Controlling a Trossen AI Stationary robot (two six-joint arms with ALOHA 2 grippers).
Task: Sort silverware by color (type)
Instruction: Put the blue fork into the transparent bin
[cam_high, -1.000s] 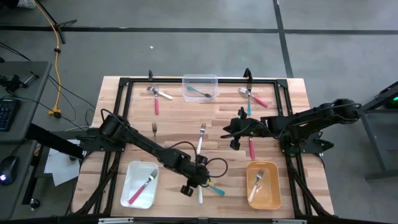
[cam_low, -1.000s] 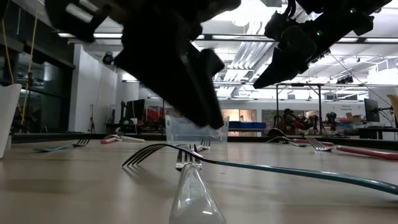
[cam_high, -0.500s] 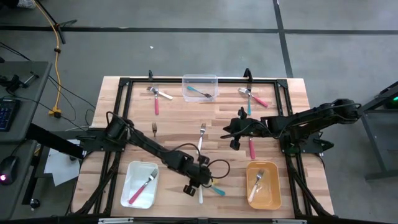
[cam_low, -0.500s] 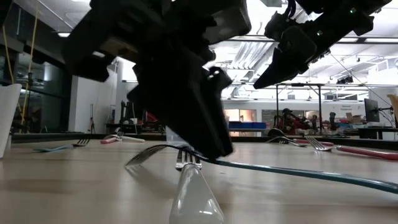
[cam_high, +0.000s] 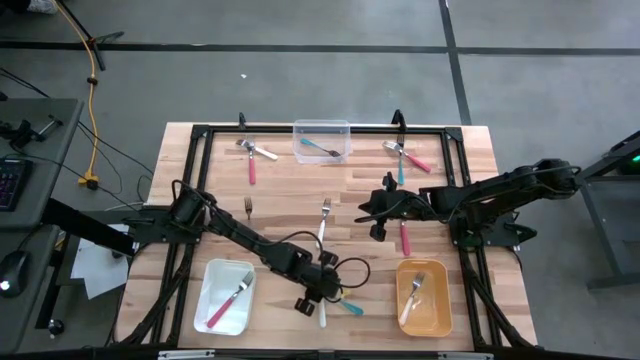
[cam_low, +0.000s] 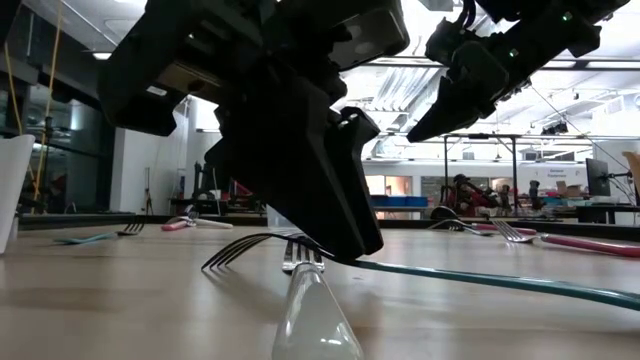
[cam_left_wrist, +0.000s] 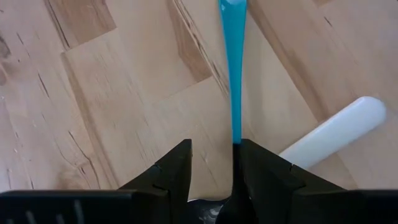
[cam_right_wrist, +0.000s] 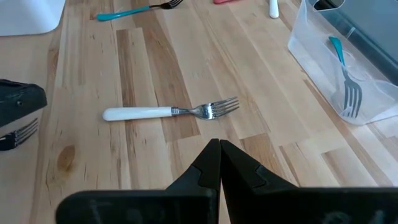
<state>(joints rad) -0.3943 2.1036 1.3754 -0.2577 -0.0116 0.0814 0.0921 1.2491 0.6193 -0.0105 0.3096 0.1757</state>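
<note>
Two grippers over the table (cam_high: 280, 185): left gripper (cam_high: 322, 288) down just right of the white tray (cam_high: 208, 290), fingers (cam_left_wrist: 171, 171) slightly parted astride a teal fork (cam_left_wrist: 235, 81) beside a white-handled fork (cam_left_wrist: 333, 130); right gripper (cam_high: 378, 212) pinched shut, empty, well apart from that tray.

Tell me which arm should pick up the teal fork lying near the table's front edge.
Left. The left claw is already down over the teal fork, fingers open with the handle beside one of them. The right claw hangs shut above mid-table, farther from that fork.
</note>
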